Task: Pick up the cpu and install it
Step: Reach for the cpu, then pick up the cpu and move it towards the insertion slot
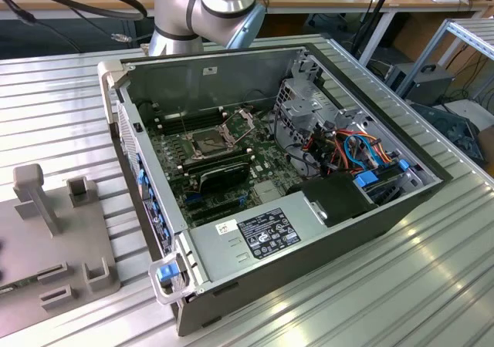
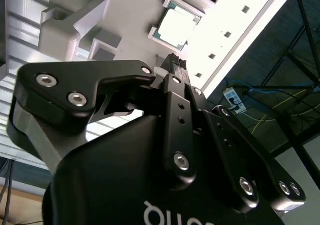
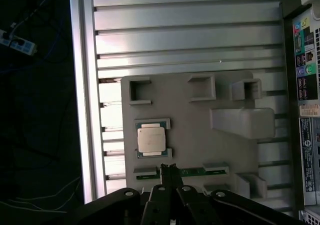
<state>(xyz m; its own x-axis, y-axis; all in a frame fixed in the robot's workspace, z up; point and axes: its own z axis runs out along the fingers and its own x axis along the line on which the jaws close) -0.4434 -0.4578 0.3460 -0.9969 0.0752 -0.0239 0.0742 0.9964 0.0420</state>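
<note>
First wrist view: cpu (image 3: 151, 138) flat in a pocket of the grey tray (image 3: 190, 130), untouched; gripper (image 3: 168, 168) near it, fingers pressed together. Exterior view: tray (image 1: 85, 243) at eight o'clock from the open computer case (image 1: 208, 77).

The exterior view looked obliquely down into the computer case (image 1: 208, 77); both wrist views faced past the gripper (image 3: 168, 167) onto one shared grey tray (image 3: 195, 135).
</note>
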